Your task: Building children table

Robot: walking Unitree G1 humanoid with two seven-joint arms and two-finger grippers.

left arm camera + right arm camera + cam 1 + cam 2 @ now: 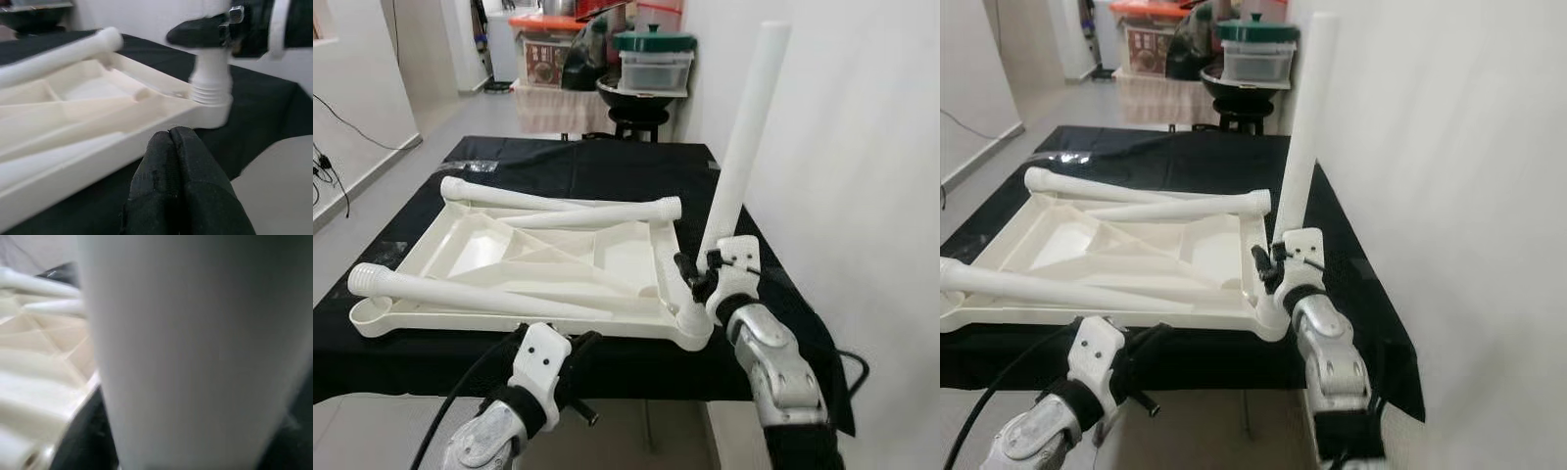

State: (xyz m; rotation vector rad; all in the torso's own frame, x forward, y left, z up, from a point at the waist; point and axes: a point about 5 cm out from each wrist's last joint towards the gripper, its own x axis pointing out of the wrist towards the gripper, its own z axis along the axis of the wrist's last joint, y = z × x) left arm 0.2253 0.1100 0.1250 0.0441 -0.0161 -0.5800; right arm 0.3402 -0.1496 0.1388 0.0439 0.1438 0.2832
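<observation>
Your right hand is clenching the upright leg low down, seating its threaded end in the near right corner socket of the upside-down tabletop on the desk. Left hand is hovering pinched closed, empty, just beside the near edge.

A white plastic tabletop lies upside down on the black-covered desk, its ribbed underside facing up. One white leg stands nearly upright, tilted slightly, its threaded lower end seated in the socket at the tabletop's near right corner. Three more white legs lie loose across the tabletop: one along the far edge, one slanting beside it, and one along the near edge.
</observation>
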